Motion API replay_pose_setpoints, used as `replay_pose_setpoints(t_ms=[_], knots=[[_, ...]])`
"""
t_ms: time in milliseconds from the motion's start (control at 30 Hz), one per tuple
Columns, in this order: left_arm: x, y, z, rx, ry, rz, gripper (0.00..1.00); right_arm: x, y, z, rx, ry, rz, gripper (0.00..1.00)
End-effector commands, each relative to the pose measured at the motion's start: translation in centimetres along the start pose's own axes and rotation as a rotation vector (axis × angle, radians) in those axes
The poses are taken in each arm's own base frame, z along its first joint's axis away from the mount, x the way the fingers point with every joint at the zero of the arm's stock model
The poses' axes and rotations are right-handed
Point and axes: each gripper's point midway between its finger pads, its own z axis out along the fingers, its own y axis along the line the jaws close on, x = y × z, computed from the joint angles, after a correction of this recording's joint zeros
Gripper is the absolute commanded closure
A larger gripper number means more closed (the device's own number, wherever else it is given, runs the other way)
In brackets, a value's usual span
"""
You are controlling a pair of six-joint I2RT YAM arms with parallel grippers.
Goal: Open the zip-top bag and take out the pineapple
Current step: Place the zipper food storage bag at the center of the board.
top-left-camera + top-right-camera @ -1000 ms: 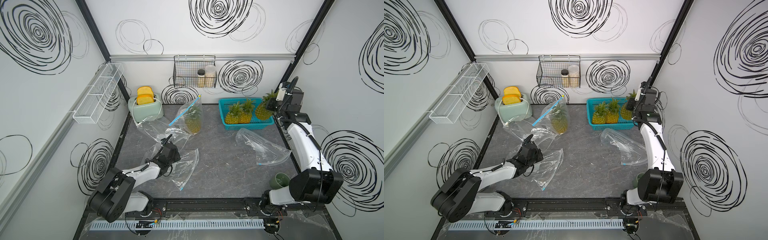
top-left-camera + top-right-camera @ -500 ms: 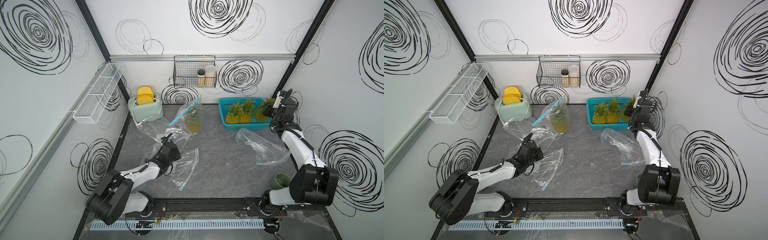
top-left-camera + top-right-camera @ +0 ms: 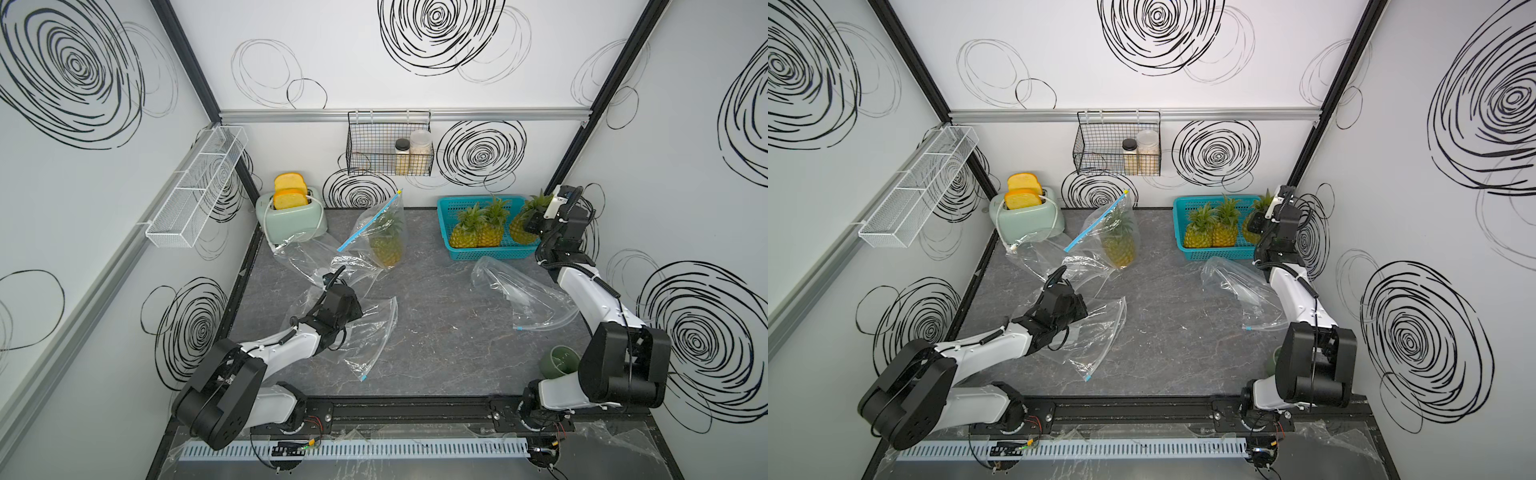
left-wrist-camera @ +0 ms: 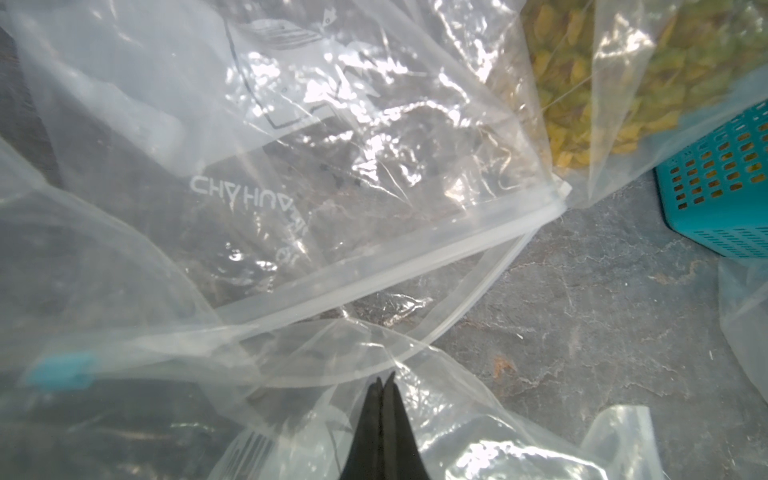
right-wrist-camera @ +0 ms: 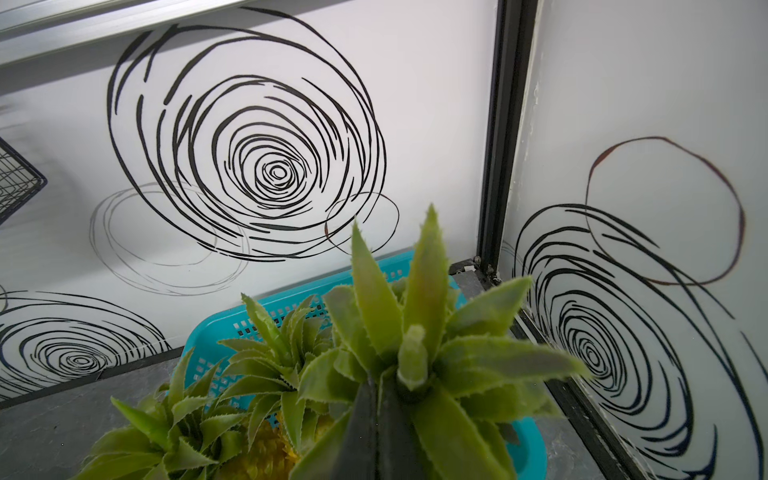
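Both top views look down from high at the front toward the back wall [image 3: 374, 62], taking in the whole table [image 3: 436, 324]. The left wrist view sits close over clear bags [image 4: 291, 166], facing the teal basket [image 4: 723, 174]. The right wrist view sits close above pineapple leaves [image 5: 415, 332], facing the back right corner [image 5: 490, 166]; every view shows the basket
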Motion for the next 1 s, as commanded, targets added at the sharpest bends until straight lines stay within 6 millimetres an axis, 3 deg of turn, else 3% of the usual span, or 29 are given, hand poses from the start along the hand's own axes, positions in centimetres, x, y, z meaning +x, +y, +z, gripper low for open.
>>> replay_pose_setpoints(t_ms=[0, 300, 967], knots=[[-1.7, -1.4, -0.3, 0.026, -0.050, 0.001, 1.00, -3.8, 1.1, 0.3, -0.025, -0.145, 0.009, 1.00], [-2.3, -1.9, -0.6, 0.038, -0.057, 0.008, 1.00, -1.6, 1.5, 2.8, -0.017, -0.128, 0.005, 1.00], [-3.0, -2.4, -0.9, 0.039, -0.067, 0.021, 1.00, -4.2, 4.2, 8.8, -0.040, -0.220, -0.083, 1.00]])
